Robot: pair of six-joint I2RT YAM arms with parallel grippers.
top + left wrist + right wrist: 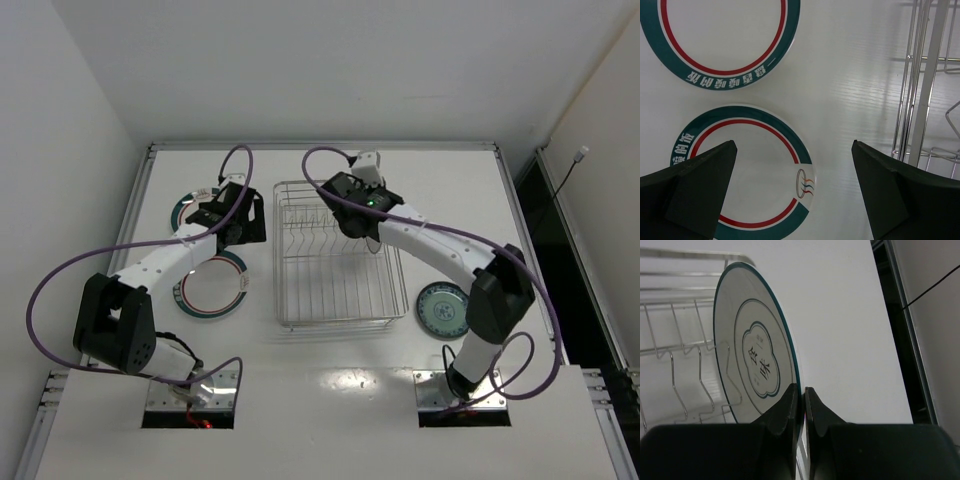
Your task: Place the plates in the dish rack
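My right gripper point(804, 390) is shut on the rim of a white plate with thin dark rings point(755, 350). It holds the plate upright over the dish rack point(340, 270), at the rack's far end. My left gripper point(794, 146) hangs open above a plate with a teal-and-red rim point(750, 170), which lies flat on the table. A second plate with a teal rim and red ring point(722, 35) lies just beyond it. A teal-blue patterned plate point(441, 308) lies on the table to the right of the rack.
The rack's silver wires point(922, 85) stand close to the right of my left gripper point(238, 222). Purple cables loop off both arms. White walls close in the table on the left and at the back.
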